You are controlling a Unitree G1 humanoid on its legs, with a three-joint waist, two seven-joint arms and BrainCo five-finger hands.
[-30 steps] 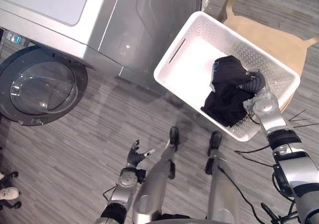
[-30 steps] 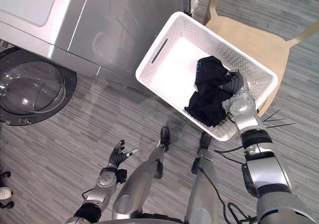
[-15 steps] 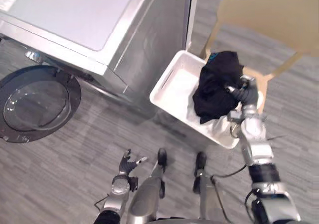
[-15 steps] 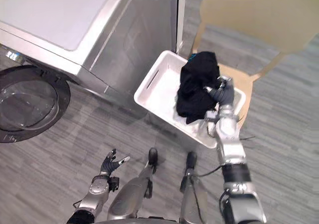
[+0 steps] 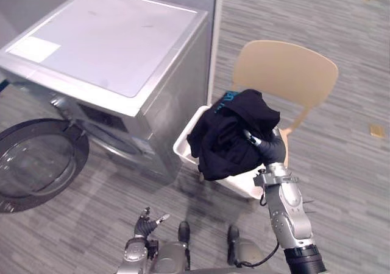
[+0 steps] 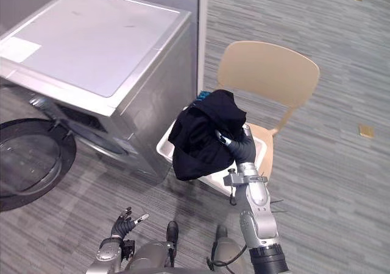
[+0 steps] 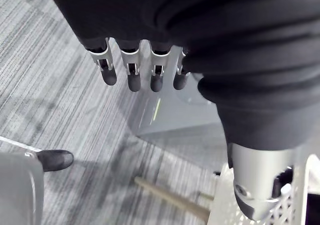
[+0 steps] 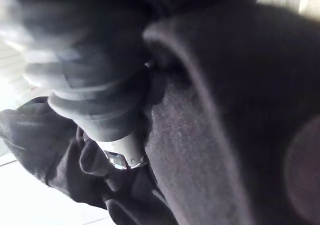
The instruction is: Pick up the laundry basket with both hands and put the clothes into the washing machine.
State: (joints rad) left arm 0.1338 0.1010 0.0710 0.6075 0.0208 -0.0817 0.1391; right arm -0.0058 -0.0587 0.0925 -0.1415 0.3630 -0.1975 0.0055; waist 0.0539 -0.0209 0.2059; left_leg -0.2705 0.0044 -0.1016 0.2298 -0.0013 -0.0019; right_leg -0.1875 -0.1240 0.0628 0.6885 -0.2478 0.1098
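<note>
My right hand [image 5: 269,151] is shut on a bundle of black clothes [image 5: 228,134] and holds it up above the white laundry basket [image 5: 239,186]. The basket sits on the seat of a beige chair [image 5: 286,73], and the cloth hides most of it. In the right wrist view the black clothes [image 8: 215,115] wrap close around the thumb [image 8: 122,154]. The silver washing machine [image 5: 109,49] stands to the left, its round door [image 5: 33,164] swung open near the floor. My left hand [image 5: 146,222] hangs low and open, its straight fingers [image 7: 131,67] over the grey floor.
The chair stands right beside the washing machine's side wall. Grey striped flooring stretches out to the right, with a small tan scrap [image 5: 376,130] lying on it. A corner of the basket [image 7: 300,195] shows past my left hand.
My right hand has lifted the black clothes out of the basket and up. The camera has tilted up, so the washer's top and the chair back now show. The left hand has stayed low.
</note>
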